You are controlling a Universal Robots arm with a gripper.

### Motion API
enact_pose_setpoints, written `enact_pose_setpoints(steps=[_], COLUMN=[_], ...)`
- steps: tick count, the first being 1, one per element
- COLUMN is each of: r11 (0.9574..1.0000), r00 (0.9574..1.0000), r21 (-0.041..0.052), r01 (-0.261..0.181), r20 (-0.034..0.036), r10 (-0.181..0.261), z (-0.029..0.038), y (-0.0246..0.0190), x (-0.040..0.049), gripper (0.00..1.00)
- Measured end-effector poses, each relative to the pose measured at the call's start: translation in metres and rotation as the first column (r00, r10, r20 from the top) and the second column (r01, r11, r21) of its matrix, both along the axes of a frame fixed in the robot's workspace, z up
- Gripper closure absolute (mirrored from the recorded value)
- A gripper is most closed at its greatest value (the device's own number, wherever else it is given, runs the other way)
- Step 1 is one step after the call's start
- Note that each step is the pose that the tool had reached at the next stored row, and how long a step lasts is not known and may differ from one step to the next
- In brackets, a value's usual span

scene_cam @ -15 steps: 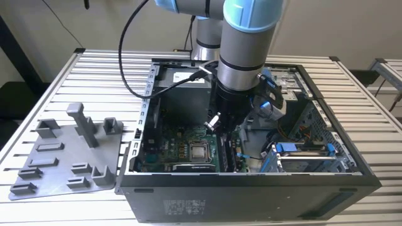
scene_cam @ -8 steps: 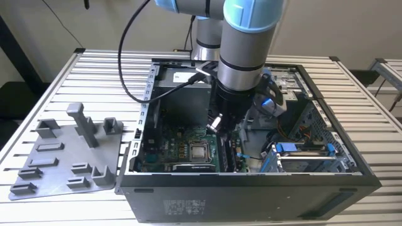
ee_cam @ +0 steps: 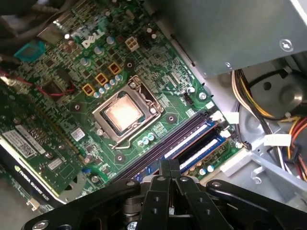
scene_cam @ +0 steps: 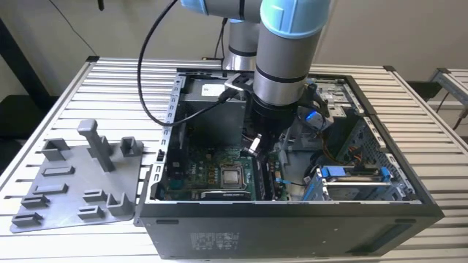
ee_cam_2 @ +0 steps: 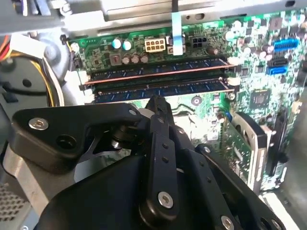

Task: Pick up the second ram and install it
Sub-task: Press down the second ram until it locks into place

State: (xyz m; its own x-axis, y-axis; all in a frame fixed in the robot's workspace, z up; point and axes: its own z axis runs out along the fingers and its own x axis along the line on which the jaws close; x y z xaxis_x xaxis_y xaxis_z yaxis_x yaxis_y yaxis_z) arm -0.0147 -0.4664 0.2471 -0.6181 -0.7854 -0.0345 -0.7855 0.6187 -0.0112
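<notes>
Hand (ee_cam_2: 157,103) is hovering inside the open PC case (scene_cam: 292,211), fingers closed together and holding nothing, tip sitting just above the RAM slots (ee_cam_2: 158,79) beside the CPU socket (ee_cam: 125,112). Both sticks are looking seated in the slots in the second wrist view, and I'm taking the one nearer the hand as the second ram (ee_cam_2: 160,87). Main risk I'm seeing: if that stick isn't fully latched at both ends, a push off-centre would be tilting it in the slot and loading the motherboard (ee_cam: 72,72) unevenly.
</notes>
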Motion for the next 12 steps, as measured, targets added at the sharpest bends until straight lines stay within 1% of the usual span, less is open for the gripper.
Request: enact_pose_setpoints(steps=[3,6,9,12], r11=[0.9985,0.9942,0.9867,0.9765], r00=[0.9985,0.9942,0.9867,0.9765], r21=[0.0,0.0,-0.0001,-0.0001], r01=[-0.055,-0.108,-0.163,-0.216], r20=[0.0006,0.0009,0.0011,0.0013], r10=[0.055,0.108,0.163,0.216], z=[0.0,0.0,0.0,0.0], y=[0.0,0.0,0.0,0.0], x=[0.0,0.0,0.0,0.0], gripper=[0.89,0.89,0.89,0.89])
